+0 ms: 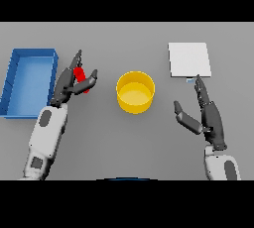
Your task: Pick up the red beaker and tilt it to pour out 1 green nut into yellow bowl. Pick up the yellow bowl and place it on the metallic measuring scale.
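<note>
The left hand [69,84] has its fingers open at the red beaker [81,77], left of the yellow bowl [135,91], not yet gripping it, while the right hand [206,115] waits slack-fingered below the scale [189,59].

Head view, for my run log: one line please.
left hand open at red beaker | yellow bowl on table | right hand open

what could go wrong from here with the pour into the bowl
The left hand has its fingers open at the red beaker, which sits well left of the yellow bowl; tilting before it is over the bowl could drop the nut on the table. The fingers hide much of the beaker, so the hold may be loose once they close.
</note>
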Robot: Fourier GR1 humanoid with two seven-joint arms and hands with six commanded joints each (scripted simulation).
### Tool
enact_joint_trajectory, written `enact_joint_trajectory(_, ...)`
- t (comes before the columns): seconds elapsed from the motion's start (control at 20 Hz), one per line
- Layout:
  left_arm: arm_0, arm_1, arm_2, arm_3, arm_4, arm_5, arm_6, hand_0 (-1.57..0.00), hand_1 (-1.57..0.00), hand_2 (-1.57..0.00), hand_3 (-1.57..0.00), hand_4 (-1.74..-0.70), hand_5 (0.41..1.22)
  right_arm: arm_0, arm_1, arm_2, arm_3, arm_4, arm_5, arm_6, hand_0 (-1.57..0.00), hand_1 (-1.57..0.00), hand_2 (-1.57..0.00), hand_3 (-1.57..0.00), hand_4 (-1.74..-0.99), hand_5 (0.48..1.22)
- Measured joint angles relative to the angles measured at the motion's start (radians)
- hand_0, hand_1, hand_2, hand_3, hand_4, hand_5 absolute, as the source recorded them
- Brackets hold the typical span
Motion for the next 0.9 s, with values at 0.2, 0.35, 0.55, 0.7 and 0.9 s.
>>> enact_joint_trajectory(0.2, -0.036, -0.037, 0.033, 0.049, 0.018, 0.048, -0.004, -0.68, -0.70, -0.71, -0.71, -1.44, 0.949, 0.007, 0.001, 0.006, -0.001, 0.015, -0.006, -0.011, 0.00, 0.00, 0.00, 0.00, -1.285, 0.683)
enact_joint_trajectory(0.35, -0.045, -0.037, 0.023, 0.075, -0.034, 0.104, -0.053, -1.12, -1.13, -1.13, -1.13, -1.44, 1.082, 0.002, 0.002, 0.006, -0.004, 0.011, -0.005, -0.012, 0.00, 0.00, 0.00, 0.00, -1.290, 0.684)
enact_joint_trajectory(0.55, -0.046, -0.051, 0.033, 0.074, -0.048, 0.116, -0.065, -1.38, -1.39, -1.39, -1.39, -1.55, 1.129, 0.000, 0.004, 0.007, 0.011, 0.014, -0.004, -0.013, 0.00, 0.00, 0.00, 0.00, -1.303, 0.682)
enact_joint_trajectory(0.7, -0.048, -0.053, 0.034, 0.056, -0.018, 0.119, -0.091, -1.48, -1.48, -1.48, -1.48, -1.64, 1.112, -0.021, -0.003, 0.006, 0.018, 0.010, 0.006, -0.008, 0.00, 0.00, 0.00, 0.00, -1.281, 0.676)
enact_joint_trajectory(0.9, -0.031, -0.039, 0.007, -0.010, -0.006, 0.131, -0.110, -1.53, -1.53, -1.53, -1.53, -1.70, 1.098, -0.013, -0.006, 0.012, 0.019, 0.030, -0.003, -0.018, 0.00, 0.00, 0.00, 0.00, -1.258, 0.669)
